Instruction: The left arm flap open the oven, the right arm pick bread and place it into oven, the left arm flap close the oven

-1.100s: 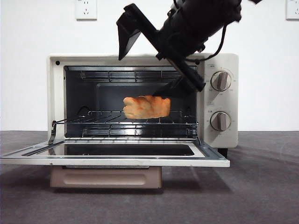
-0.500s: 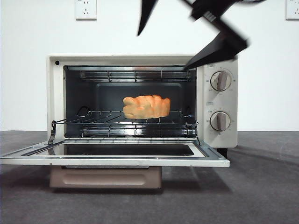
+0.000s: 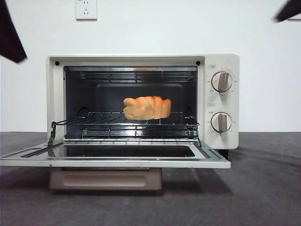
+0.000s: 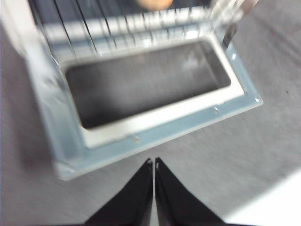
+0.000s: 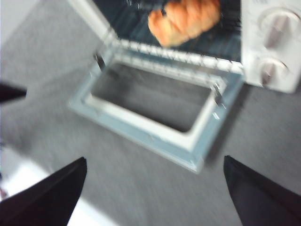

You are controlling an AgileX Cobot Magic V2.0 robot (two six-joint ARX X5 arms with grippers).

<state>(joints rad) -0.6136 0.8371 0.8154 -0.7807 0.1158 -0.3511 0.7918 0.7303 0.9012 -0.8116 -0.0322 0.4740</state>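
The cream oven [image 3: 221,61] stands with its door [image 3: 117,162] folded flat down towards the front. The golden bread [image 3: 146,108] lies on the wire rack inside, free of both grippers. My right gripper [image 5: 154,160] is open with nothing between its jaws; it hangs high above the table in front of the door [image 5: 141,127], looking down at the bread [image 5: 186,20]. In the front view it shows only as a black tip [image 3: 289,9]. My left gripper [image 4: 154,162] is shut and empty, above the table just off the door's front edge [image 4: 188,113], and it shows in the front view as a dark piece [image 3: 9,33].
The door's beige bar handle [image 3: 106,179] hangs below the lowered door. Two knobs [image 3: 222,81] sit on the oven's right panel. Dark grey table [image 3: 263,188] spreads around the oven, and a white wall with a socket [image 3: 86,8] lies behind.
The open right gripper has pulled up and away to the right from in front of the oven's top. A black piece of the left arm has come in at the top left. The bread stays on the rack.
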